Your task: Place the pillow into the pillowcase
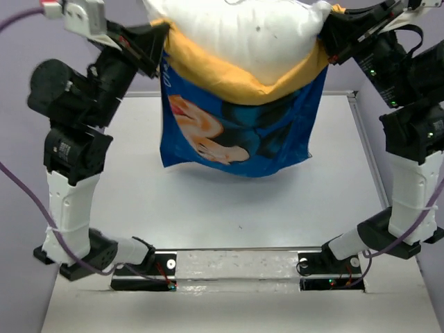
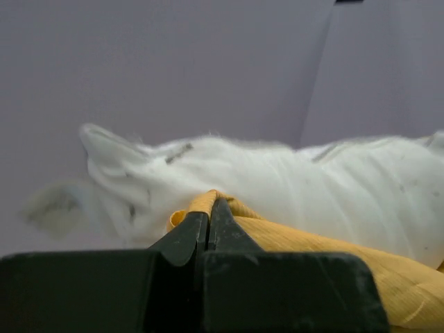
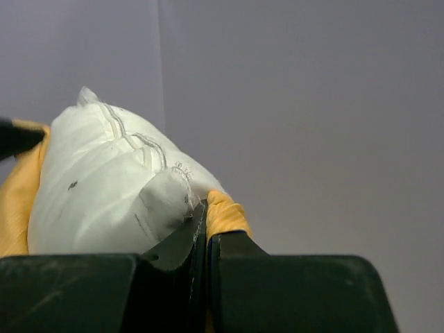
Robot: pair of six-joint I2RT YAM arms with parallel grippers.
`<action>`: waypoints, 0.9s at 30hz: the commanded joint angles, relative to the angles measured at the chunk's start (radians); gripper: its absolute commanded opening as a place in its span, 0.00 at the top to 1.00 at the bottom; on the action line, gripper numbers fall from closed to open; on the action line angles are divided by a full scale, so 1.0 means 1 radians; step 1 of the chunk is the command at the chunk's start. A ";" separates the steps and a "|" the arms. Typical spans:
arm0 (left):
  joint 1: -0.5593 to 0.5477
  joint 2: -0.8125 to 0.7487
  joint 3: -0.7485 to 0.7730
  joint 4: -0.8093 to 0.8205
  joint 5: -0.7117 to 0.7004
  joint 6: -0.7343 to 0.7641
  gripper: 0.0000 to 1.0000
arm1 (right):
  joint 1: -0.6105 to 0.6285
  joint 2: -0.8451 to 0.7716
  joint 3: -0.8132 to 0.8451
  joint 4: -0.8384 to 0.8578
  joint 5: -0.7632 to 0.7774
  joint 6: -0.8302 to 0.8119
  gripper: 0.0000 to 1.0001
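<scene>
The pillowcase (image 1: 236, 132) hangs above the table (image 1: 229, 208). The pillow (image 1: 239, 35) sits in the pillowcase's open top, its upper part sticking out. The left gripper (image 1: 159, 45) pinches the pillowcase's top left corner, and the right gripper (image 1: 330, 32) pinches its top right corner.

Pillow (image 1: 236, 35) smooth white cloth; pillowcase (image 1: 236, 132) printed blue cloth with a fine-ribbed yellow rim; table (image 1: 208, 208) matt.

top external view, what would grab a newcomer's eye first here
First, the plump white pillow bulging out of the mouth of the pillowcase, high at the far middle of the view, above the table. Next, the pillowcase's blue face with its big cartoon head, hanging below a mustard-yellow rim. Then the left gripper and right gripper, each shut on a top corner of that yellow rim, holding it all up.
</scene>
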 commanded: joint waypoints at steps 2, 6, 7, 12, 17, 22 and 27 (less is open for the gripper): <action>-0.019 0.125 0.567 -0.035 0.008 0.043 1.00 | 0.006 -0.119 -0.039 0.176 -0.063 0.008 1.00; 0.027 -0.005 0.520 0.151 0.045 0.031 1.00 | 0.006 -0.097 0.012 0.169 -0.018 -0.016 1.00; 0.027 0.231 0.801 0.035 0.091 0.003 1.00 | 0.006 -0.039 0.311 0.120 -0.052 -0.002 1.00; 0.076 0.001 0.224 0.212 0.046 -0.017 1.00 | 0.006 -0.213 -0.335 0.277 0.029 -0.028 1.00; 0.071 0.230 0.496 -0.136 -0.093 -0.006 1.00 | 0.006 -0.231 -0.385 0.310 0.050 -0.002 1.00; 0.117 0.150 0.522 0.200 0.124 -0.068 1.00 | 0.006 0.112 0.480 0.028 -0.069 -0.009 1.00; 0.214 0.179 0.872 0.165 0.212 -0.165 1.00 | 0.006 0.077 0.381 0.043 -0.044 -0.002 1.00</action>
